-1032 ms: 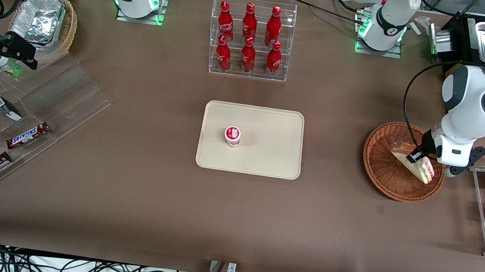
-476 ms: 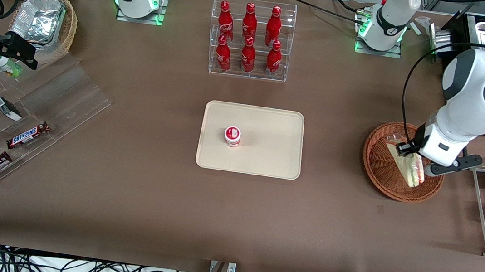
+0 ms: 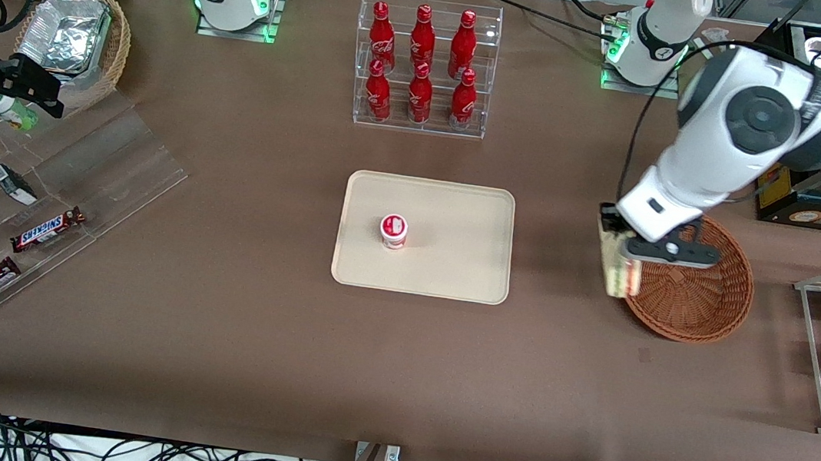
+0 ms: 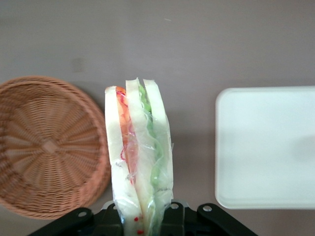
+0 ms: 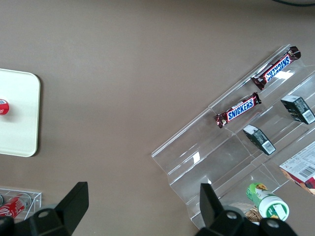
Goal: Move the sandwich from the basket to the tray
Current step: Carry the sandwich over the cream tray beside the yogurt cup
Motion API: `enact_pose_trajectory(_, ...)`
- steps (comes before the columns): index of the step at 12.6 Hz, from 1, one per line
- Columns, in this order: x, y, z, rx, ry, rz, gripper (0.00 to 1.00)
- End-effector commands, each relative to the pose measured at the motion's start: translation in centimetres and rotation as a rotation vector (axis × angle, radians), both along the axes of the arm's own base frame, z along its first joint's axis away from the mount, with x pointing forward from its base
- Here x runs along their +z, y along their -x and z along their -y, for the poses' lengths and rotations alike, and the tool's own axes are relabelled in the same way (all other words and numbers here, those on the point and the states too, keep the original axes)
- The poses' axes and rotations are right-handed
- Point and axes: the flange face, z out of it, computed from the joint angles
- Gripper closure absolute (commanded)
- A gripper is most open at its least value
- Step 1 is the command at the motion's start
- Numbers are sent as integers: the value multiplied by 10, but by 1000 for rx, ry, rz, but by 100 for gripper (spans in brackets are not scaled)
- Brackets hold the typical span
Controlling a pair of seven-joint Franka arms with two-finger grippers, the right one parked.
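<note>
The claw [image 3: 619,248] holds the sandwich [image 3: 616,273] above the tabletop [image 3: 213,332], just beside the basket [image 3: 703,310], between it and the tray [image 3: 453,266] carrying a small cup [image 3: 393,230].

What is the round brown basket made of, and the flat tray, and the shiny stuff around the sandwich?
The basket looks like woven wicker: reddish-brown strands spiral out from its middle. The tray seems to be smooth matte plastic, plain cream with rounded corners and a low rim. The sandwich, held by the tool above the table between basket and tray, appears wrapped in thin clear film that crinkles and glints.
</note>
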Motion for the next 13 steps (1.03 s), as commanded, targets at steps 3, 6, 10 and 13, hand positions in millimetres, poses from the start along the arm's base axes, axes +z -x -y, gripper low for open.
enact_pose_trajectory(3, -4, 19, 74, -86, 66, -39, 100)
enact_pose_trajectory(6, -12, 32, 118, -126, 80, -52, 100)
enact_pose_trajectory(10, -56, 41, 161, -83, 79, -40, 100)
enact_pose_trajectory(13, -108, 50, 190, -56, 39, -20, 100)
